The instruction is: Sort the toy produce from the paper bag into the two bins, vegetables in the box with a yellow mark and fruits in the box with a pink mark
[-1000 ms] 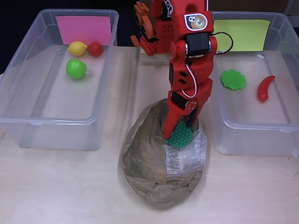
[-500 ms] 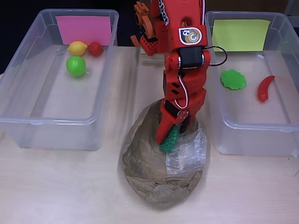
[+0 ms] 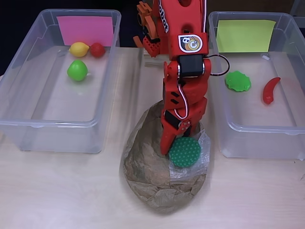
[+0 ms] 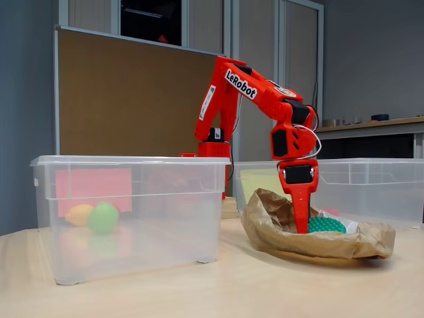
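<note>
Red arm reaching into the paper bag (image 3: 157, 179) with a green toy at its tip.

White lettering on the arm (image 4: 255, 86) reads "LeRobot" in the fixed view; the overhead view instead shows a round cartoon sticker (image 3: 190, 43) on its upper side. From above, the end effector (image 3: 172, 149) points down into the bag's mouth, its red finger touching the left edge of a dotted green round toy (image 3: 185, 151); whether the toy is clamped cannot be told. The fixed view shows that toy (image 4: 326, 225) low inside the crumpled bag (image 4: 311, 240) on the desk (image 4: 199, 291). Overhead, the pink-marked bin (image 3: 28, 67) holds a lemon (image 3: 79, 49), a red fruit (image 3: 97, 49) and a green apple (image 3: 77, 70); the yellow-marked bin (image 3: 286, 138) holds a green leafy piece (image 3: 238, 81) and a red chili (image 3: 270, 90).
</note>
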`<state>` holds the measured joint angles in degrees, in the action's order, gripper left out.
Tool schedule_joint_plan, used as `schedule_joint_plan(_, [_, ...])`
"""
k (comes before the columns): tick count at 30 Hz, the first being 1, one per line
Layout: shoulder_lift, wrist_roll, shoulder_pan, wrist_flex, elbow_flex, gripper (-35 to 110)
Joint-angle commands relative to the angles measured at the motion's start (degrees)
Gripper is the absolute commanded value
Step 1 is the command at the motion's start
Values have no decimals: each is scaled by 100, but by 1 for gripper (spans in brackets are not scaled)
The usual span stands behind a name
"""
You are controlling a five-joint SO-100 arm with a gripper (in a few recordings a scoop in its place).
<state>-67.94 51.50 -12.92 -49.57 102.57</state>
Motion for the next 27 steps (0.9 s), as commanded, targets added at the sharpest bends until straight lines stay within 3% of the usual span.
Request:
schedule_joint_plan(1, [9,62,-185,-26,-220,27])
schedule_joint_plan(14, [343,-712,-343,272,-510,39])
schedule_joint_plan(27, [615,-1072,-448,193,-853,38])
